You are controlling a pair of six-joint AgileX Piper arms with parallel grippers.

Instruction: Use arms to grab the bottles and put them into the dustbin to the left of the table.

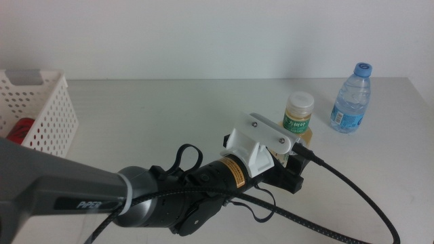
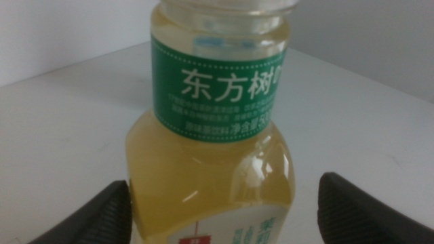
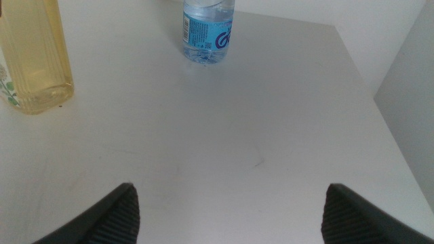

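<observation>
The yellow tea bottle [image 1: 298,115] with its white cap and green label stands upright on the table [image 1: 169,108], right of centre. My left arm reaches across to it, and the left gripper [image 2: 224,203] is open, one jaw on each side of the bottle's [image 2: 210,169] lower body without closing on it. The clear water bottle [image 1: 352,98] with a blue cap stands farther right and back. Something red, seemingly the cola can [image 1: 24,129], shows through the wall of the white dustbin [image 1: 47,108] at the left edge. My right gripper [image 3: 230,203] waits open over bare table.
A thick black cable [image 1: 352,190] trails from the left wrist across the front right of the table. The right wrist view shows the tea bottle [image 3: 30,61], the water bottle [image 3: 207,30] and the table's right edge [image 3: 366,88].
</observation>
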